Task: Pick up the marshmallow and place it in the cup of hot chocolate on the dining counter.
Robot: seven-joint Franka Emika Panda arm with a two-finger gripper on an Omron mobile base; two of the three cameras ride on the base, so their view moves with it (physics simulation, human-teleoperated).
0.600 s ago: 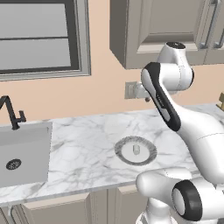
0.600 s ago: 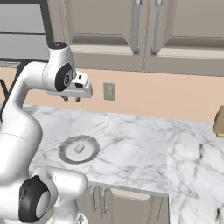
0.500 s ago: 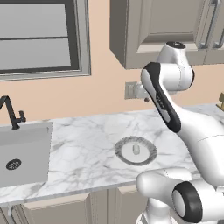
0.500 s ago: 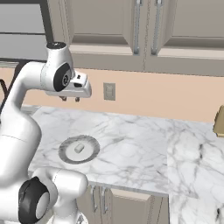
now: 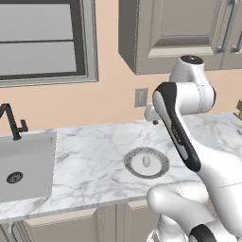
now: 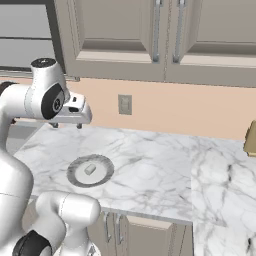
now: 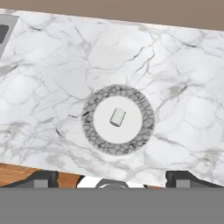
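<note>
- I count one marshmallow (image 7: 117,117), lying on one plate (image 7: 94,130).
- Bare marble surface (image 5: 90,156) surrounds the plate; sink (image 5: 23,165) far left.
- My hand (image 6: 66,125) hangs high, fingers apart.

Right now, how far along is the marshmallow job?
Nothing looks done yet: the marshmallow lies on the round plate on the marble counter. In hand: the open, empty pincer hangs high above it. Left: descend, grasp, carry it to the hot chocolate.

Rendered home kitchen, marble bench (image 5: 90,156) with inset sink (image 5: 23,165) and black faucet (image 5: 12,123), panelled wall cabinets (image 6: 160,35), window (image 5: 42,38), wall outlet (image 6: 125,104), base cabinet doors (image 6: 145,235) below
</note>
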